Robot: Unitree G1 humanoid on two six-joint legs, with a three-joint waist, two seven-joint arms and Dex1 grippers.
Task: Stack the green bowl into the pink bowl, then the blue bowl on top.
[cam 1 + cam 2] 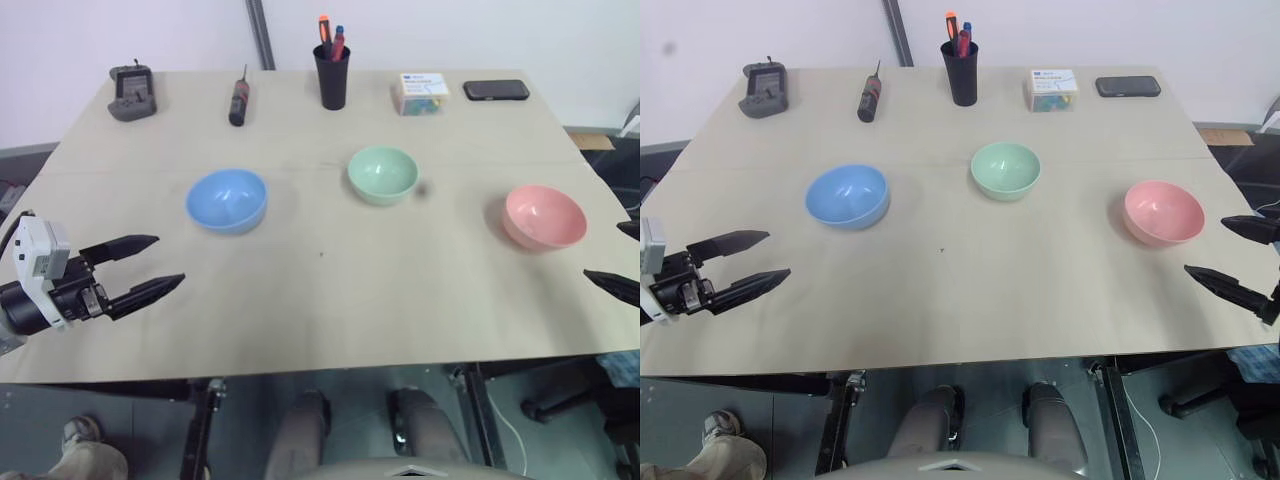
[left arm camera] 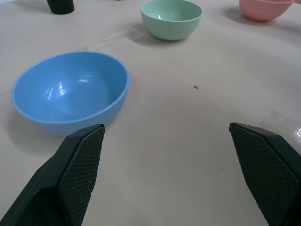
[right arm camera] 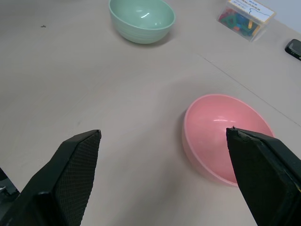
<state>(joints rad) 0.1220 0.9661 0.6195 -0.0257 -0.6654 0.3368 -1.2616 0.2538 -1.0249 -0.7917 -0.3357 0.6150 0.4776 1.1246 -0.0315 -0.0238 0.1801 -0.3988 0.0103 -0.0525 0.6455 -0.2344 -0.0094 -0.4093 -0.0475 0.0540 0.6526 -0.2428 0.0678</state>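
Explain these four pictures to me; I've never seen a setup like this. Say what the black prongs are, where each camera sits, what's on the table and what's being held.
The prongs are a two-armed robot's fingers. Two pictures look down from its head; two look along each wrist. The left hand and right hand are both open, holding nothing. On the table sit a blue bowl, a green bowl and a pink bowl, apart and unstacked. Along the far edge: a pen cup, a phone, a small box.

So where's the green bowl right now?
The green bowl sits mid-table, between the blue bowl on the left and the pink bowl on the right, in front of the pen cup.
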